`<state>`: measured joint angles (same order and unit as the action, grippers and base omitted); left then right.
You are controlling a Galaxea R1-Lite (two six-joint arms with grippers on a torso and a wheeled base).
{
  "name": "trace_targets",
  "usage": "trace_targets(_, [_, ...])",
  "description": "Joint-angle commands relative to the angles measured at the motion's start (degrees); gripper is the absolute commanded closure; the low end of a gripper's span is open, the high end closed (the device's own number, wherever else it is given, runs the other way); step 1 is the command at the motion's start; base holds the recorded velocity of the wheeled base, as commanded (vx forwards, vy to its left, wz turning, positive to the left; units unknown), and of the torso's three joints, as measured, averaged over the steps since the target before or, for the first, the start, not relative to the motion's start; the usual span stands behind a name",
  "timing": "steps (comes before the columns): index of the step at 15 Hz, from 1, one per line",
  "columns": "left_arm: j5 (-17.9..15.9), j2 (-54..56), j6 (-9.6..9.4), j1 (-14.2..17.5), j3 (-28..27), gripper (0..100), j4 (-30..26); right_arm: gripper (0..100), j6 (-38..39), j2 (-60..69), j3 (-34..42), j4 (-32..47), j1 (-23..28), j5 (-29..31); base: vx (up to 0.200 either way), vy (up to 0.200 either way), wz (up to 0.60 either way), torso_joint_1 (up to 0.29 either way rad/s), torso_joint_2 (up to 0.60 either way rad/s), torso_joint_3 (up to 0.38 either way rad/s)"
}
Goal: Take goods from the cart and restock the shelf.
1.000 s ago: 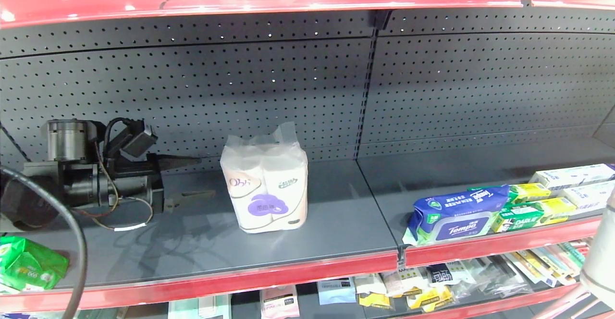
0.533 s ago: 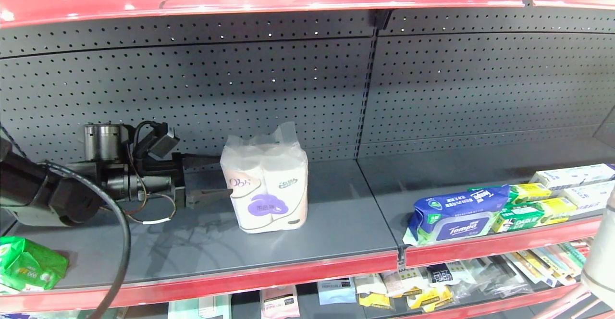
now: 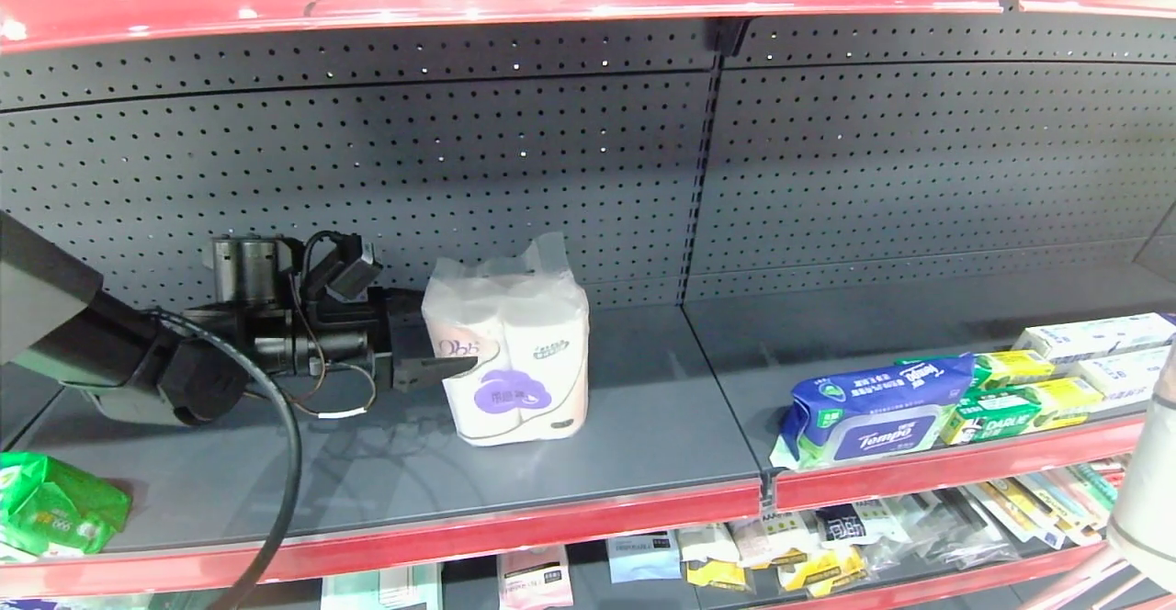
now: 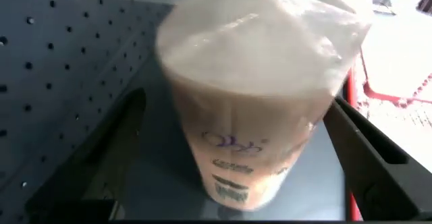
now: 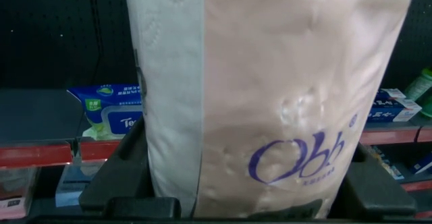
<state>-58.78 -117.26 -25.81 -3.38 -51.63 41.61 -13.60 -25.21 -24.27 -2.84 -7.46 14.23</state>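
Left gripper [image 4: 236, 104] is spread wide, its fingers laid level either side of the toilet-roll pack [image 3: 507, 362]; contact cannot be told. Wrist and forearm are stretched away toward 8 o'clock, low over the grey shelf [image 3: 625, 445]. Pack is stood upright, mid-shelf. Wipes pack [image 3: 868, 408] is noted at its 3 o'clock, well apart. Right gripper [image 5: 246, 158] is clamped on a second roll pack [image 5: 283, 82].

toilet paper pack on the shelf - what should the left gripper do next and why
Probably close on the toilet paper pack: the left gripper is open and straddles it where it stands upright on the shelf.
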Motion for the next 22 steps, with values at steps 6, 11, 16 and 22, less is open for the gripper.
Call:
trace_targets(6, [2.4,-1.9,3.83,-4.4,-2.2,0,2.7,100,0.0,-0.2,-0.1,-0.1,0.0,0.0,0.0,0.0,0.0,0.0,0.0,0.0])
trace_targets(11, [3.7,-2.2,5.68,-6.6,-3.0,0,2.9,100,0.0,-0.2,0.1,-0.1,0.0,0.0,0.0,0.0,0.0,0.0,0.0,0.0])
trace_targets(16, [3.9,-2.8,5.68,-7.4,-3.5,0,3.7,100,0.0,-0.2,0.1,-0.1,0.0,0.0,0.0,0.0,0.0,0.0,0.0,0.0])
trace_targets(22, [3.9,-2.7,5.68,-7.8,-2.9,100,3.7,100,0.0,-0.2,0.2,-0.1,0.0,0.0,0.0,0.0,0.0,0.0,0.0,0.0])
